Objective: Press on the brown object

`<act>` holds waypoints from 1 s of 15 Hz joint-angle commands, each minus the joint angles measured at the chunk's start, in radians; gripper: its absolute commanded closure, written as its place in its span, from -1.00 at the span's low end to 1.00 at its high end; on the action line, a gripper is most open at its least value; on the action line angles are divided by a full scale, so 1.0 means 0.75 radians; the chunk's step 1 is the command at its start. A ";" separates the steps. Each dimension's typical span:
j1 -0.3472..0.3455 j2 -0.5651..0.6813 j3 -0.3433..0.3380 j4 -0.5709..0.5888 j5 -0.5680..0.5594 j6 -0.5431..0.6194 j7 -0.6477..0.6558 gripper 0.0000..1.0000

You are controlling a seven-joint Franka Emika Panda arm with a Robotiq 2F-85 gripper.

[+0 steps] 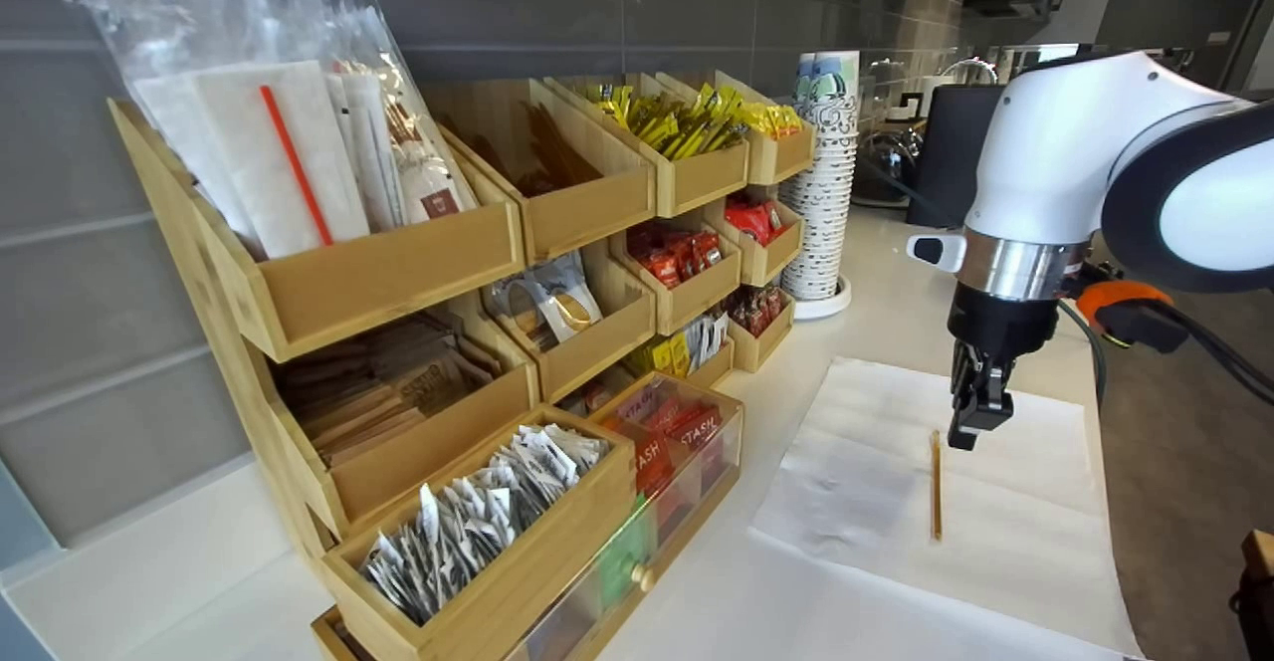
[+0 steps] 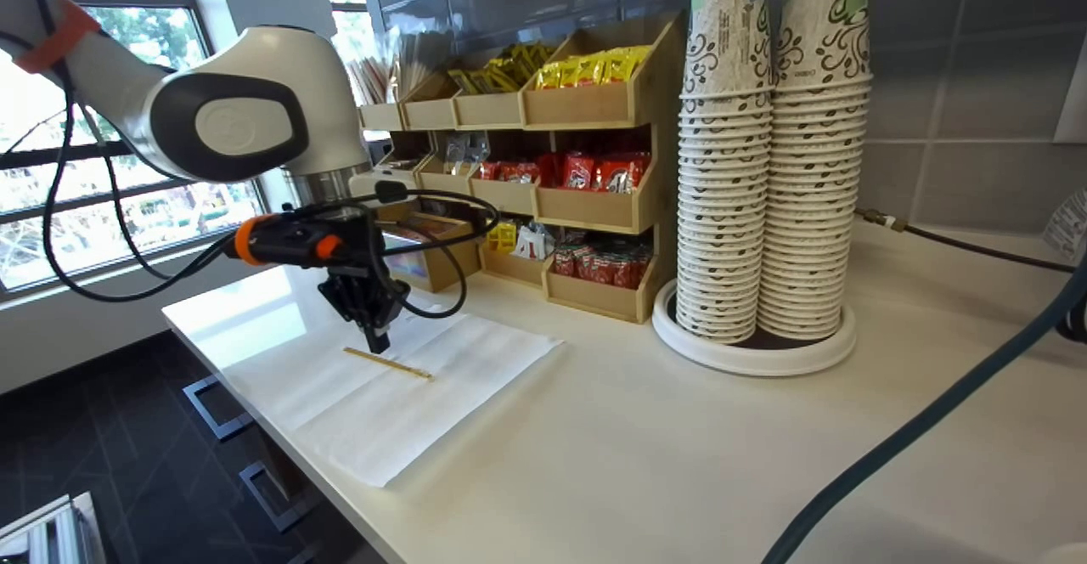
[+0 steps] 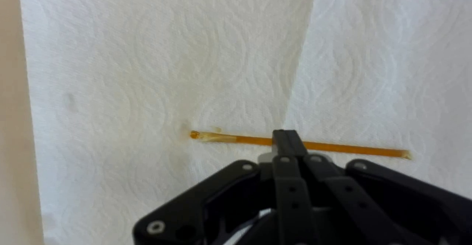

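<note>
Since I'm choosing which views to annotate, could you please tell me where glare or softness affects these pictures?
In an exterior view, the windows look partly washed out and glare brightens part of the counter; in an exterior view, highlights streak the plastic bag; in the wrist view, the brown stick reads clearly, but the dark gripper seems slightly soft.

This is a break-room kitchen. Well apart from the pincer [image 1: 963,434], the counter [image 2: 611,437] bears paper cups [image 1: 824,173] and wooden bins [image 1: 587,211] of sachets [image 1: 473,532].
</note>
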 commanded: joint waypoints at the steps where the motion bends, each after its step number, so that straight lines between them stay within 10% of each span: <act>1: 0.017 0.075 -0.002 0.036 0.044 0.026 -0.044 1.00; 15: -0.001 0.250 0.013 0.143 0.059 0.045 -0.072 1.00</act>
